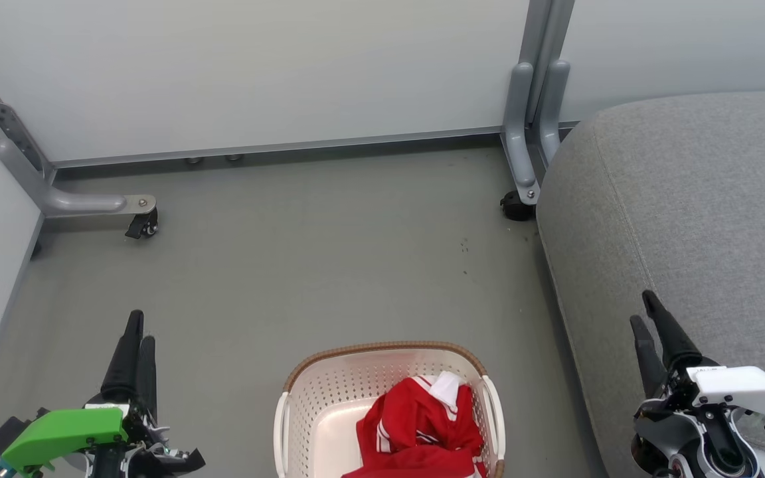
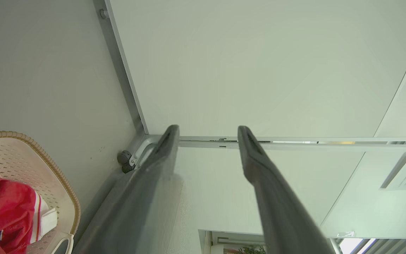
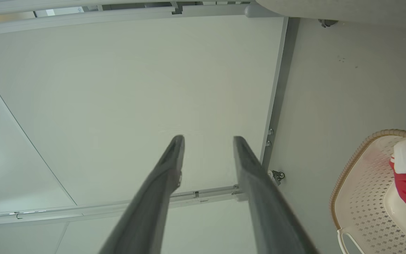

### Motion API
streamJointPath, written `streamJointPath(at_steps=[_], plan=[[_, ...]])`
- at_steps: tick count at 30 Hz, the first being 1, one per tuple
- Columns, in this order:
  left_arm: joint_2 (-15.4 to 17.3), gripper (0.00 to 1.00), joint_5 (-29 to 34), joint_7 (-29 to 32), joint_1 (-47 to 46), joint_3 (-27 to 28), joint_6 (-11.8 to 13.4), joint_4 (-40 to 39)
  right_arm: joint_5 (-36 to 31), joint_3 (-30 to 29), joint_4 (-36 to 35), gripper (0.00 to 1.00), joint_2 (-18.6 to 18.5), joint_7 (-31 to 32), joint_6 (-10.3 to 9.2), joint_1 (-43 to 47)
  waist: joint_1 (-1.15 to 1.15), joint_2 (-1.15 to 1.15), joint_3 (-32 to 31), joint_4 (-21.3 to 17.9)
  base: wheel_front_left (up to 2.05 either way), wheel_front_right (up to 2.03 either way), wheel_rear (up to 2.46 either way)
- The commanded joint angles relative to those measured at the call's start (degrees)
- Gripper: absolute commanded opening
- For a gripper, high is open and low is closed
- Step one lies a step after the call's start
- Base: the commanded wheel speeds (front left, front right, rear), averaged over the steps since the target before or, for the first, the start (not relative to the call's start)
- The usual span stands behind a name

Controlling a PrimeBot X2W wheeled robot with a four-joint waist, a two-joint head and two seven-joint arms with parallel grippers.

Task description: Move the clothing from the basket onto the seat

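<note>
Hovering either side of basket (image 1: 382,348), left gripper (image 1: 140,330) and right gripper (image 1: 641,309) are both standing spread, pinching nothing. Red clothing (image 1: 422,425) is lying heaped in basket, right of left claw, left of right claw. Grey seat (image 1: 688,199) is sitting beneath and beyond right claw. Risk: shallow pinch catching single layer, garment snagging on brim or slipping onto floor (image 1: 289,265) mid-transfer.

The grey floor (image 1: 329,265) carries the basket (image 1: 309,392), two castored partition feet (image 1: 90,201) and, it seems, the grey seat (image 1: 688,199).
</note>
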Motion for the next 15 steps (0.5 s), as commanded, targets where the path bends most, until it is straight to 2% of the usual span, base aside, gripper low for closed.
streamJointPath(at_steps=[1,9,15], plan=[[0.19,1.0,0.19,-0.74,-1.01,-0.46,-0.02,-1.33,-0.52,0.49,-1.52,1.0,-0.26,-0.7,0.01,-0.75,0.0,0.0,0.02,0.01,0.0,0.0,0.0],[0.67,1.0,2.47,-3.15,-0.85,-2.4,-0.02,-3.14,-3.51,1.75,-3.08,1.0,-0.6,-3.01,0.02,0.16,0.0,0.0,0.02,0.09,0.0,0.0,0.0],[0.79,1.0,8.78,-4.76,-0.73,-2.88,-0.02,-4.83,-11.63,1.96,-4.68,1.0,-1.04,-4.6,0.02,0.57,0.0,0.0,-0.07,0.19,0.0,0.0,0.0]])
